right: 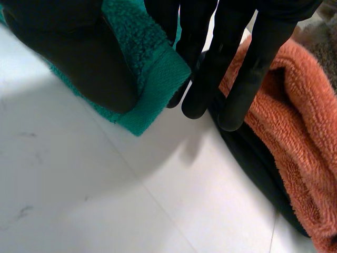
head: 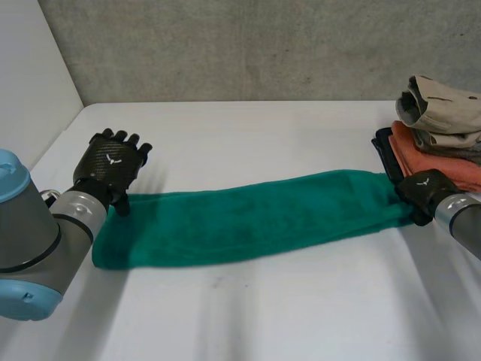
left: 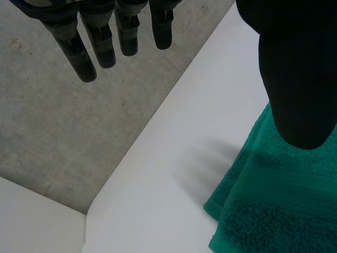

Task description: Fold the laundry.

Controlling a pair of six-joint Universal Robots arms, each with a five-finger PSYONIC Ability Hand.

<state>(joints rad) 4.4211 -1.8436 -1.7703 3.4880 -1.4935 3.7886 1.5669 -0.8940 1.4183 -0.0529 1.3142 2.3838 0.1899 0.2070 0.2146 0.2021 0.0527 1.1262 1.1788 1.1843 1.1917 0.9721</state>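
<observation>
Left hand [head: 113, 167] open above the towel [head: 248, 218] at nine o'clock, holding nothing; right hand [head: 425, 192] pinches its three o'clock end.

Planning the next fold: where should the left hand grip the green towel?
Probably the short end of the towel by the left hand, from above: it lies flat in a long strip, and the right hand pinches the far end.

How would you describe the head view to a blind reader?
A long green towel lies across a white table. The right hand, beside a stack of folded clothes, pinches one end; the open left hand is at the other.
</observation>
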